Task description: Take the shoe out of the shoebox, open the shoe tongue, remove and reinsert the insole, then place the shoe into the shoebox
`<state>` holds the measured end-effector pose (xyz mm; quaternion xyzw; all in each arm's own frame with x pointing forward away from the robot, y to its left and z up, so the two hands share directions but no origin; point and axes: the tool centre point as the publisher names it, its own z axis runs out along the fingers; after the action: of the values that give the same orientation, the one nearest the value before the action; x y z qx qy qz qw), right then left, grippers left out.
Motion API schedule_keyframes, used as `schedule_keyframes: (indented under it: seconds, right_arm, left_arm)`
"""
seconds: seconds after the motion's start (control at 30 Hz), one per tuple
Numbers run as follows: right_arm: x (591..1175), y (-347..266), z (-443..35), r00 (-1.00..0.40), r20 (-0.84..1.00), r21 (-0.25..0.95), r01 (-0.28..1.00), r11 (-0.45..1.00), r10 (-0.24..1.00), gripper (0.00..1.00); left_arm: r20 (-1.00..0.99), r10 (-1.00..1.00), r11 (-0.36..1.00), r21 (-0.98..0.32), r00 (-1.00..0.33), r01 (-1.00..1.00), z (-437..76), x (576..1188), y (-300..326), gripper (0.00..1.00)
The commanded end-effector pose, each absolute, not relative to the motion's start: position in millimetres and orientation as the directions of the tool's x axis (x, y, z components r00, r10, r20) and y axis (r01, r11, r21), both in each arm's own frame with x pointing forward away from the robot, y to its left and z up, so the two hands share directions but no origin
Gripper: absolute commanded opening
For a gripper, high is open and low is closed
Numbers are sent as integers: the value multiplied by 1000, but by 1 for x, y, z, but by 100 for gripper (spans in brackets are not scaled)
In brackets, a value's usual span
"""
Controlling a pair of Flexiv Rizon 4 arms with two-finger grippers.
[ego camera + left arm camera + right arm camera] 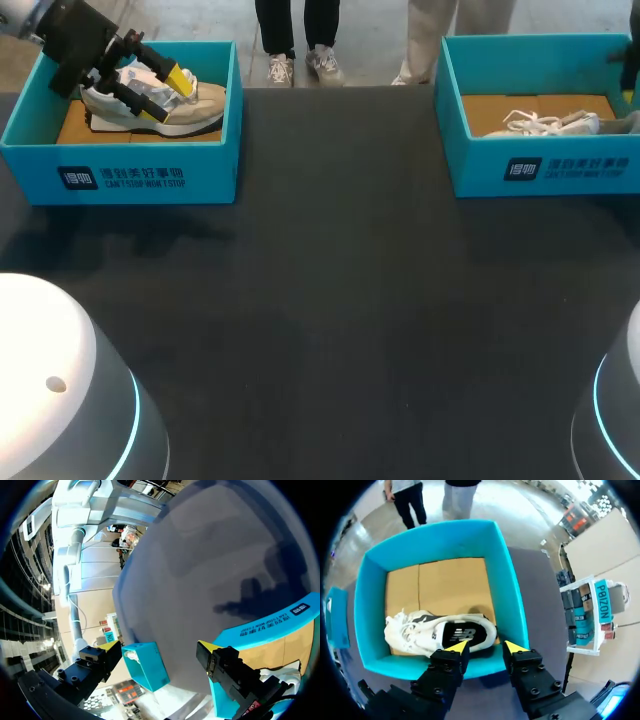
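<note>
Shoes lie boxed at both far corners of the dark table (330, 300): a beige shoe (195, 105) in the left shoebox (150, 178) at ten o'clock in the head view, and a white shoe (545, 123) in the right shoebox (560, 170) at two o'clock. The left gripper (165, 92) is held still, tilted, well above its box, its yellow-tipped fingers spread wide. That stance looks like idle waiting rather than the lift-out, the task's first step. From the left wrist nothing shows between the tips, though only a sliver of the shoe is visible beside one finger, so it appears to hold nothing yet. The right gripper (486, 647) hangs above the near wall of the right shoebox with its fingers moderately parted and nothing in them. The white shoe lies just ahead of its tips on the box's brown cardboard floor, close against that near wall. The right gripper is on the move, probably going in for that shoe now. The tabletop is matte and charcoal. The boxes stand well apart, each against the far edge, and the dark middle of the table would suit the tongue and insole work. The arms' pale bases (50, 380) sit at seven and five o'clock.
</note>
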<state>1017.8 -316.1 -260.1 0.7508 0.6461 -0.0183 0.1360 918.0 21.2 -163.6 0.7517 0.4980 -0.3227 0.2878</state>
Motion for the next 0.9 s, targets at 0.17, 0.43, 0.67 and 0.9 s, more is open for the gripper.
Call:
schedule_keyframes:
  seconds: [0.17,0.43,0.67,0.9]
  right_arm:
    - [983,-297,-221,23,-156,244,970,16,988,47]
    - [955,-270,-203,-222,-157,238,937,255,962,95]
    - [949,-264,-200,-288,-187,232,916,328,939,100]
    - [949,-264,-200,-288,-187,232,916,328,939,100]
  left_arm:
    - [-770,565,-339,111,297,934,-163,918,21,100]
    - [-770,565,-339,111,297,934,-163,918,21,100]
    - [-770,565,-339,111,297,934,-163,918,21,100]
    - [-770,565,-339,111,297,934,-163,918,21,100]
